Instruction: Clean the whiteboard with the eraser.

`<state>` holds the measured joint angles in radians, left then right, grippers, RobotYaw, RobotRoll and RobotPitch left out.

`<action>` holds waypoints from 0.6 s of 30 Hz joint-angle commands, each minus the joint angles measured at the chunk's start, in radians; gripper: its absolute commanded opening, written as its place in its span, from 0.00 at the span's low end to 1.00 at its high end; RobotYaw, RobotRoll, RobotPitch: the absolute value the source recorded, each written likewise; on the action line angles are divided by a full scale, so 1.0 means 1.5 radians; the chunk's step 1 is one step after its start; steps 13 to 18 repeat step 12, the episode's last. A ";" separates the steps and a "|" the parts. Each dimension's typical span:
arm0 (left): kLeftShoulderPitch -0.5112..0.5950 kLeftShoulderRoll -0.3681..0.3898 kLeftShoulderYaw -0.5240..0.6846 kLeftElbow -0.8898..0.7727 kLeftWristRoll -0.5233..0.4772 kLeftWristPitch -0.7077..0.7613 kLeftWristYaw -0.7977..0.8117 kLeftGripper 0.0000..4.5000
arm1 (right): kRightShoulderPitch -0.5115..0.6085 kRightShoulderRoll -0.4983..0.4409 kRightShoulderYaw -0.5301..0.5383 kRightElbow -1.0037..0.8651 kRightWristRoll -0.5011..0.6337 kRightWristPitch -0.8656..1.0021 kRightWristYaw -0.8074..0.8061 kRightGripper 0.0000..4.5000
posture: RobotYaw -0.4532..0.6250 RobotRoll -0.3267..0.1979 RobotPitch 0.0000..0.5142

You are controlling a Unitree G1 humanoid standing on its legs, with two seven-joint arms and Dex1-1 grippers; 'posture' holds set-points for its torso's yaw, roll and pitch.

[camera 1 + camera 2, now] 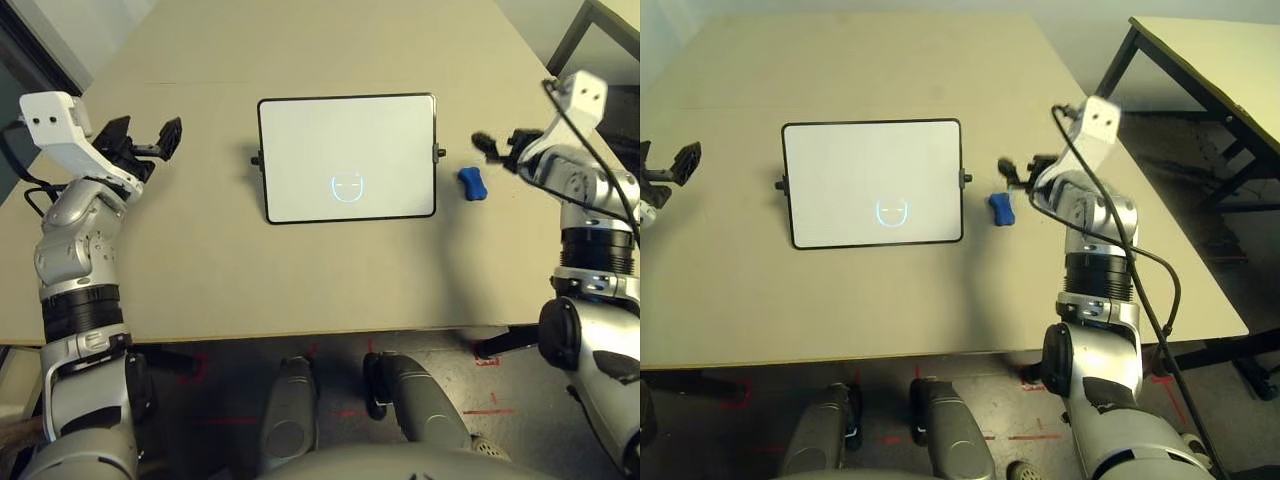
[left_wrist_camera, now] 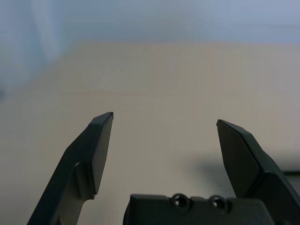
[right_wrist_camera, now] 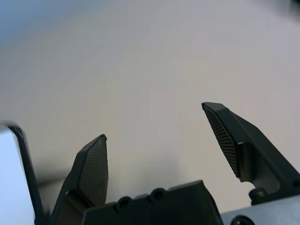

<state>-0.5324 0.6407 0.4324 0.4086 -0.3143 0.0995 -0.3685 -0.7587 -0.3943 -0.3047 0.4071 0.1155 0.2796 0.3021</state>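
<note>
Right hand [image 3: 159, 140] wide-spread — beside eraser [image 1: 472, 183]

The whiteboard [image 1: 347, 158] stands tilted on the table [image 1: 220, 270], near its middle. The eraser [image 1: 472, 184] lies on the table just right of the board, apart from it. A second table [image 1: 1215, 70] stands off to the right.

Beige table [image 1: 200, 270]: 1 whiteboard [image 1: 347, 158] tilted up on a stand at centre, small face-shaped reflection on its near half. 1 blue eraser [image 1: 472, 183] just beside its right edge, apart. Left gripper [image 1: 150, 135] spread open, well left of board. Right gripper [image 1: 488, 146] near eraser.
</note>
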 commanded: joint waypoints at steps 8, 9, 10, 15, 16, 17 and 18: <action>0.018 0.024 0.017 0.171 0.052 -0.199 0.029 1.00 | 0.010 -0.008 -0.036 0.297 0.011 -0.315 -0.059 1.00 | 0.40 0.62 0.26; 0.016 0.028 0.019 0.187 0.052 -0.204 0.031 1.00 | 0.008 -0.010 -0.035 0.317 0.012 -0.329 -0.059 1.00 | 0.40 0.62 0.25; 0.014 0.030 0.020 0.201 0.051 -0.207 0.031 1.00 | 0.006 -0.012 -0.035 0.335 0.012 -0.342 -0.058 1.00 | 0.40 0.62 0.24; 0.013 0.034 0.026 0.237 0.048 -0.215 0.034 1.00 | 0.008 -0.015 -0.032 0.364 0.012 -0.361 -0.057 1.00 | 0.40 0.62 0.23; 0.013 0.034 0.026 0.237 0.048 -0.215 0.034 1.00 | 0.008 -0.015 -0.032 0.364 0.012 -0.361 -0.057 1.00 | 0.40 0.62 0.23; 0.013 0.034 0.026 0.237 0.048 -0.215 0.034 1.00 | 0.008 -0.015 -0.032 0.364 0.012 -0.361 -0.057 1.00 | 0.40 0.62 0.23; 0.013 0.034 0.026 0.237 0.048 -0.215 0.034 1.00 | 0.008 -0.015 -0.032 0.364 0.012 -0.361 -0.057 1.00 | 0.40 0.62 0.23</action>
